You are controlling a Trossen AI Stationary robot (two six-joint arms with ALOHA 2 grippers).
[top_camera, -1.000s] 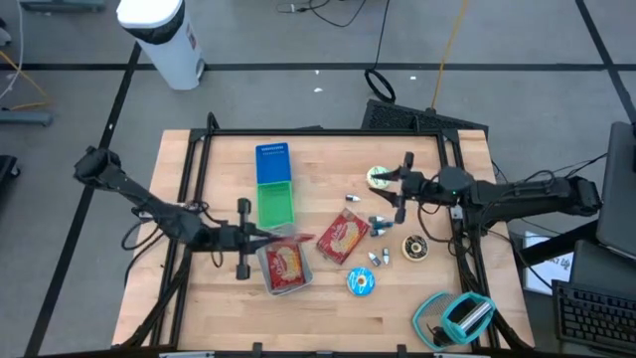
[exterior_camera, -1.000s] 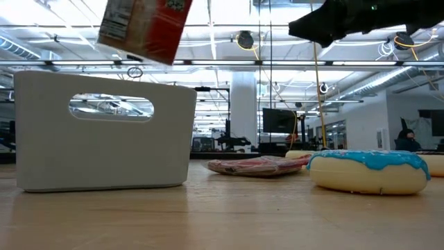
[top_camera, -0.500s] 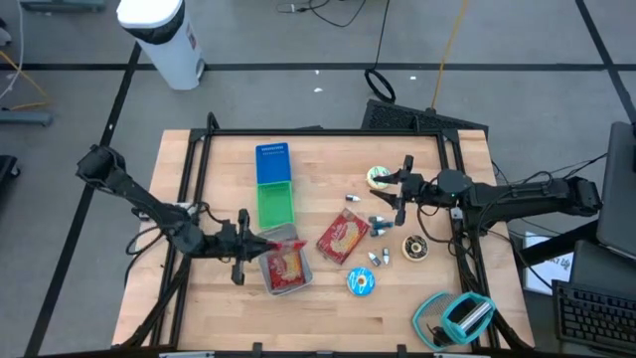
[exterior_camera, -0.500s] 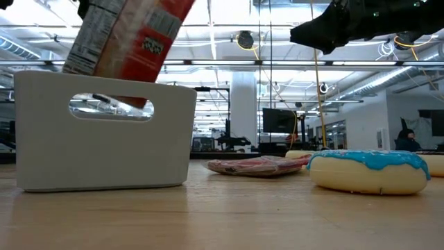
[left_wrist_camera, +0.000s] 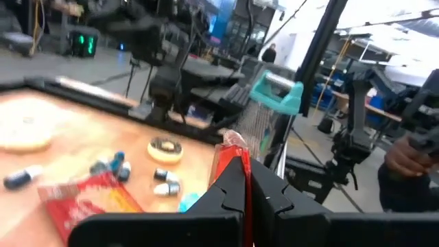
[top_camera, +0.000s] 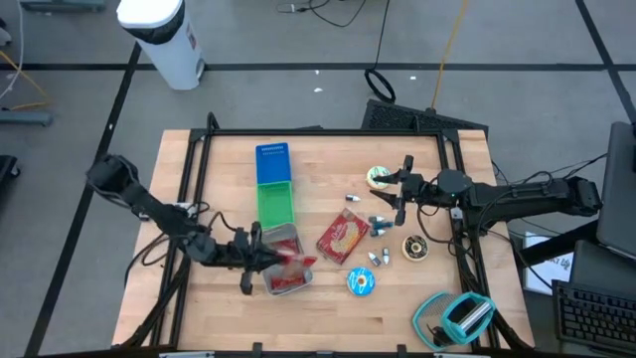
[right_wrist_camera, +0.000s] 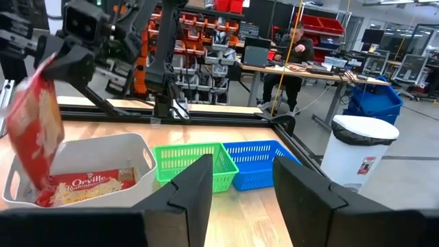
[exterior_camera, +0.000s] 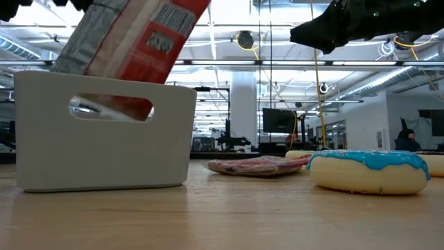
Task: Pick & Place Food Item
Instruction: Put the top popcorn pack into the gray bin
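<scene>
- Grey floor (top_camera: 298,89) crossed by dark lines surrounds the table.
- White bin (top_camera: 159,35) at 11 o'clock.
- Ceiling lights (exterior_camera: 229,14) over shelving (right_wrist_camera: 219,27).
- A seated person (right_wrist_camera: 298,44), probably at a desk (right_wrist_camera: 302,68).

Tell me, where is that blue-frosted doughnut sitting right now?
In the high view the blue-frosted doughnut lies on the table near its front edge, right of the white bin and just below the red popcorn packet.

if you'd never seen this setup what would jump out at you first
The red popcorn packet, pinched in the left gripper, hangs tilted with its lower end inside the white bin, where another packet already lies. A blue-frosted doughnut sits large near the table's front edge, while the right gripper waits, jaws apart, over small items at the right.
</scene>
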